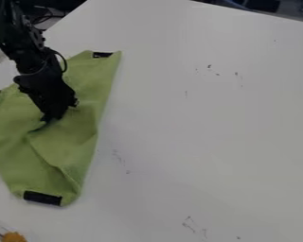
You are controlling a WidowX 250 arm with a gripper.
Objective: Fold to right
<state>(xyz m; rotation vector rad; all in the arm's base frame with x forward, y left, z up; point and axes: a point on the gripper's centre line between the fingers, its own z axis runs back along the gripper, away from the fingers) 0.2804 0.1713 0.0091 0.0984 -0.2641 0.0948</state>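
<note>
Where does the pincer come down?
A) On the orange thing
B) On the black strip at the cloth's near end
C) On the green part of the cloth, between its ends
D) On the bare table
C: the pincer comes down among creases in the green cloth, clear of the black strips at its near and far ends.

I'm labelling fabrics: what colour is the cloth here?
The cloth is yellowish green, seen best in the camera view.
</note>
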